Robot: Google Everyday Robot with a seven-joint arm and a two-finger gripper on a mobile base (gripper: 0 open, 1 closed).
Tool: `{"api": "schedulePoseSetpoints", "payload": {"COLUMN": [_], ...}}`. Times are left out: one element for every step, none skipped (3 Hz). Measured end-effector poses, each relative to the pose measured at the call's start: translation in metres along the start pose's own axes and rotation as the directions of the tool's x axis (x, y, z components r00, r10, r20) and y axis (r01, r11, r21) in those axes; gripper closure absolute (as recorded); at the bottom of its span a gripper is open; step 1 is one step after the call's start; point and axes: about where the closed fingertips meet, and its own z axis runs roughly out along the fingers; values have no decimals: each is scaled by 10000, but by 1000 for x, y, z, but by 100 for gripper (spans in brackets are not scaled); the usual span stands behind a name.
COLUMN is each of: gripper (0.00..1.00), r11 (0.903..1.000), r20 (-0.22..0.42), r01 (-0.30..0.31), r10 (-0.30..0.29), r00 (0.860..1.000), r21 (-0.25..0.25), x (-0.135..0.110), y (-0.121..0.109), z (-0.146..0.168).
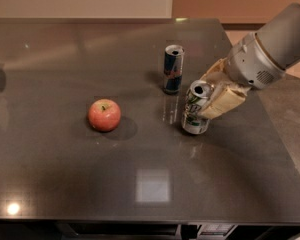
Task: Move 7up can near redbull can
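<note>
The 7up can [195, 110], short and silver-white with green lettering, stands slightly tilted on the dark table [65, 184], right of centre. My gripper [215, 95] comes in from the right and its tan fingers [224, 103] are shut around the can's right side. The redbull can [173, 69], slim and blue and silver, stands upright just behind and to the left of the 7up can, a short gap apart.
A red apple [104, 115] sits on the table left of centre. The table's right edge [270, 114] runs close behind my arm [270, 49]. A wall and floor lie beyond the far edge.
</note>
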Motion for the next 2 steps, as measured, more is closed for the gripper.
{"api": "schedulePoseSetpoints", "payload": {"gripper": [100, 100], "r11": [9978, 9914], "r20": [-131, -335], "r01": [-485, -1105], "r10": [492, 1131], "r00": [9987, 9930], "r21": [456, 704], "x": [-2, 4], "y": [-46, -87], "z": [8, 17]}}
